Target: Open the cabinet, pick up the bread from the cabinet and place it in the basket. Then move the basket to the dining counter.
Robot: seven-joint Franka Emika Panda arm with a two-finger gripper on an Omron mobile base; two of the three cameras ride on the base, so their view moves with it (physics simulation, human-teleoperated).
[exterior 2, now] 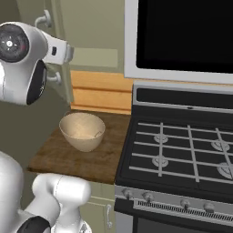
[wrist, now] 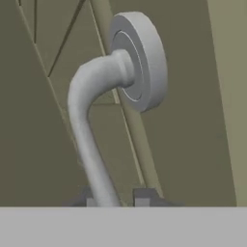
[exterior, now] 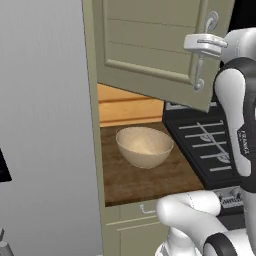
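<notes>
Left base view: robot's claw [exterior: 201, 50] clamped on the cabinet [exterior: 150, 45] door's handle [exterior: 199, 75], basket [exterior: 144, 146] on the worktop [exterior: 150, 182] below it. Right base view: basket [exterior 2: 82, 130] below the claw. Hand view: fingertips [wrist: 144, 198] flank the handle [wrist: 91, 144].

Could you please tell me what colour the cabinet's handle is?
The handle is silver-grey, clearest in the hand view, against the sage-green cabinet door.

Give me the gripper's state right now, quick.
Gripper: closed on the cabinet handle, the jaws clamped either side of the silver bar, near its top mount.
</notes>
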